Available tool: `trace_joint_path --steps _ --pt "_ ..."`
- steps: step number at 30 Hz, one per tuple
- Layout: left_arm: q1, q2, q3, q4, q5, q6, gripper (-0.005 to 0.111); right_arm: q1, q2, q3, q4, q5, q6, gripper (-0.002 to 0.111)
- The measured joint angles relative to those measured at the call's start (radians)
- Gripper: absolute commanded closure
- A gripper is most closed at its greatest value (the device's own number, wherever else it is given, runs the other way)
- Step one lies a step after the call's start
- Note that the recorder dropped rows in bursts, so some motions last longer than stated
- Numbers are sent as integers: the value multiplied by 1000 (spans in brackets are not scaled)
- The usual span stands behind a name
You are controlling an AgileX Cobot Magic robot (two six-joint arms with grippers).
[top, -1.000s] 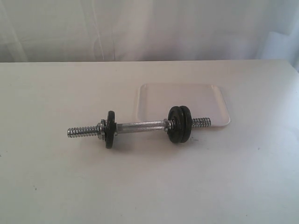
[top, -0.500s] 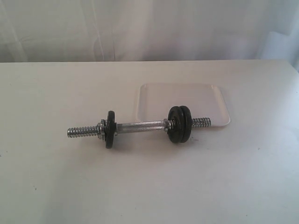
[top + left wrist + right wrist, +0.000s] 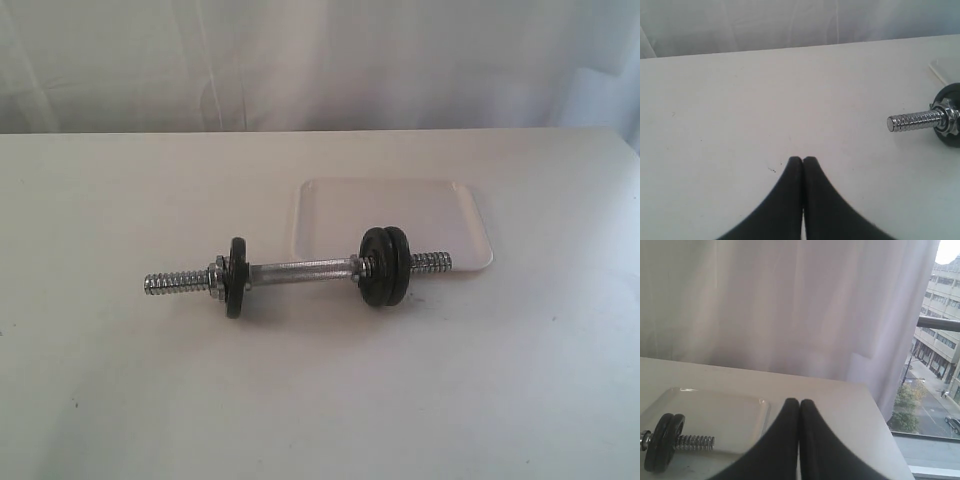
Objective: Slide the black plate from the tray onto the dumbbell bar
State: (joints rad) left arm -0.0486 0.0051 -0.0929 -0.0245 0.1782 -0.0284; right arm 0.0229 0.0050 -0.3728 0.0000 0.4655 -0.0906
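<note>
The chrome dumbbell bar (image 3: 300, 270) lies across the white table. One black plate (image 3: 237, 277) sits on its left end, and a pair of black plates (image 3: 385, 265) sits on its right end. I cannot tell these discs apart. Behind the bar's right end, the white tray (image 3: 400, 205) holds nothing. My left gripper (image 3: 803, 159) is shut and empty, hovering over bare table away from the bar's threaded left end (image 3: 915, 121). Beside the tray (image 3: 715, 410), my right gripper (image 3: 799, 401) is also shut and empty, with the paired plates (image 3: 662, 440) off to one side. The exterior view shows neither gripper.
A white curtain (image 3: 320, 60) hangs behind the table. In the right wrist view the table's edge (image 3: 885, 430) runs close to a window with a street below. A nut (image 3: 945, 116) sits against the left plate.
</note>
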Motion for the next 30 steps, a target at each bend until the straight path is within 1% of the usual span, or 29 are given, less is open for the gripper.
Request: trace_joint_path --steps 6,9,15,18,22,30 --pt "0 0 52 -2 -15 0 107 0 0 122 0 -168 2 108" --pt "0 0 84 -2 -17 0 107 0 0 176 0 -213 2 108" --pt "0 0 89 -2 6 0 107 0 0 320 0 -297 4 108" --pt "0 0 89 -2 7 0 107 0 0 362 0 -291 4 108" --pt "0 0 89 -2 9 0 107 0 0 368 -13 -229 -3 108" --pt "0 0 89 -2 13 0 107 0 0 368 -22 -220 -6 108"
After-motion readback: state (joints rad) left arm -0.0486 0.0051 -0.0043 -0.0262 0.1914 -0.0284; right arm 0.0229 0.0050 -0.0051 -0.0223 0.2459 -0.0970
